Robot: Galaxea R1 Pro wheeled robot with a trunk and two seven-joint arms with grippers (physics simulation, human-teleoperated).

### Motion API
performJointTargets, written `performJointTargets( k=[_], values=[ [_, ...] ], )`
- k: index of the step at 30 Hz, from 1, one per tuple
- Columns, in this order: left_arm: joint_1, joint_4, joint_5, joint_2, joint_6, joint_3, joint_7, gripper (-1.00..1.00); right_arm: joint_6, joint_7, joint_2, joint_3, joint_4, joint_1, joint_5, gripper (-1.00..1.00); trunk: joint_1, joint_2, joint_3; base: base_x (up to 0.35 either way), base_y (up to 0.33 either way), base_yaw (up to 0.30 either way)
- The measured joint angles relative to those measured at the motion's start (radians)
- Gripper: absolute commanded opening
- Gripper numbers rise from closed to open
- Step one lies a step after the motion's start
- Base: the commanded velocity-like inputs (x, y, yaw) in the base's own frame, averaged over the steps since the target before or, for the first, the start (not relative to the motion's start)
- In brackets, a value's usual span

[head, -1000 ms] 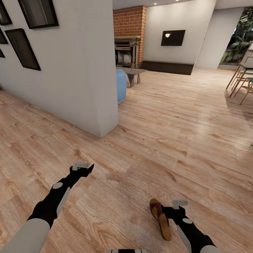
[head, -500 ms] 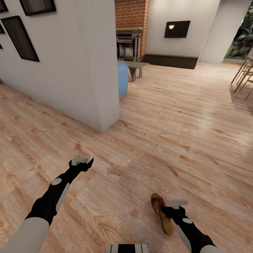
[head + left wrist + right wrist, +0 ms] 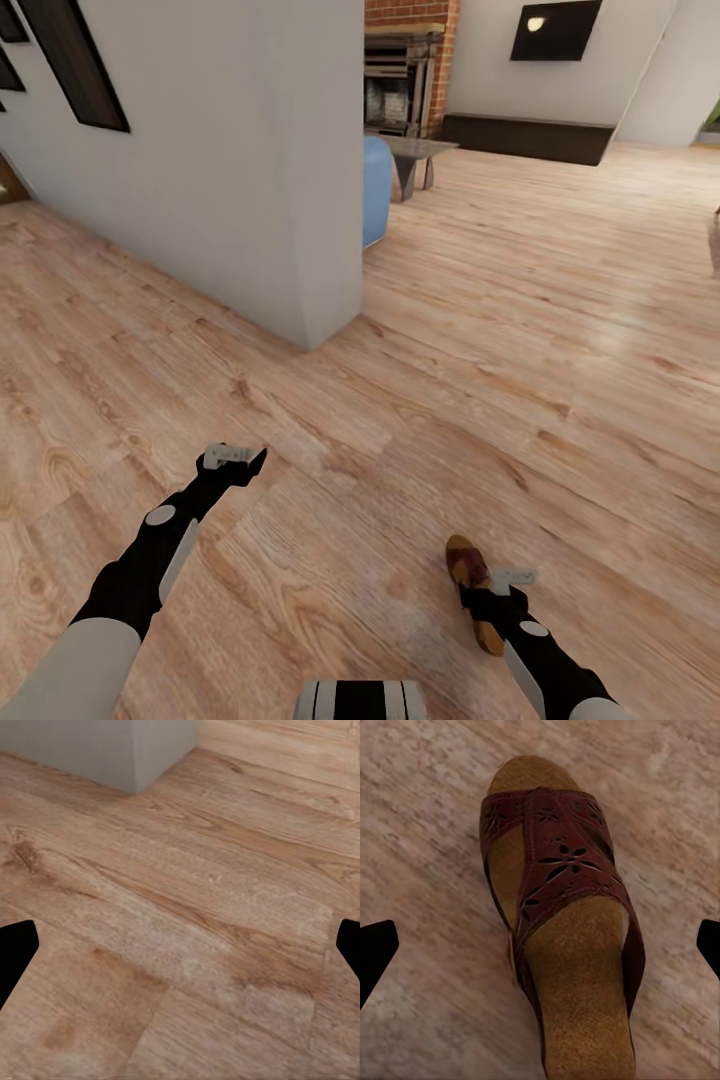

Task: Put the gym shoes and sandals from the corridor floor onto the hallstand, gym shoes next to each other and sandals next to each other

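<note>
No writing or brand readable anywhere. Corridor floor [image 3: 420, 400]: wood planks, grey wall corner [image 3: 320, 250] w/ dark frames at left, brick fireplace [image 3: 405, 70] far back. One sandal [image 3: 562, 922] flat on floor, dark-brown strap w/ flower cutouts, tan footbed; lies directly under right gripper [image 3: 540, 945], between its spread fingertips, no contact seen. Left gripper [image 3: 180, 945] wide open too, nothing held, over bare planks well apart from sandal.

Two matching arms: pale grey upper sleeves, black forearms each bearing a light grey oval patch, ending in a black left gripper [image 3: 238, 462] and black right gripper [image 3: 505, 585], each topped with a small grey block. A black-and-white striped trunk edge [image 3: 360, 698] sits near.
</note>
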Motion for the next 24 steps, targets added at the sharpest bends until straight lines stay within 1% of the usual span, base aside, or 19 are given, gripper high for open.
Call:
performJointTargets(
  k=[4, 10, 15, 24],
  values=[
    [0.0, -0.001, 0.0, 0.0, 0.0, 0.0, 0.0, 1.0, 0.0, 0.0, 0.0, 0.0, 0.0, 0.0, 0.0, 1.0, 0.002, -0.001, -0.021, 0.0, 0.0, 0.119],
    [0.0, 0.0, 0.0, 0.001, 0.0, 0.0, 0.0, 1.0, 0.0, 0.0, -0.003, -0.001, -0.002, 0.001, -0.001, 1.0, 0.004, -0.002, -0.053, 0.0, 0.0, 0.037],
    [0.0, 0.001, 0.0, 0.0, 0.0, 0.0, 0.0, 1.0, 0.0, 0.001, -0.008, -0.003, -0.002, 0.001, -0.002, 1.0, 0.007, -0.004, -0.081, 0.0, 0.0, -0.064],
    [0.0, 0.001, -0.001, 0.0, 0.001, 0.0, 0.001, 1.0, -0.001, 0.0, -0.009, -0.003, -0.002, 0.001, -0.001, 1.0, 0.011, -0.006, -0.126, 0.0, 0.0, -0.073]
  ],
)
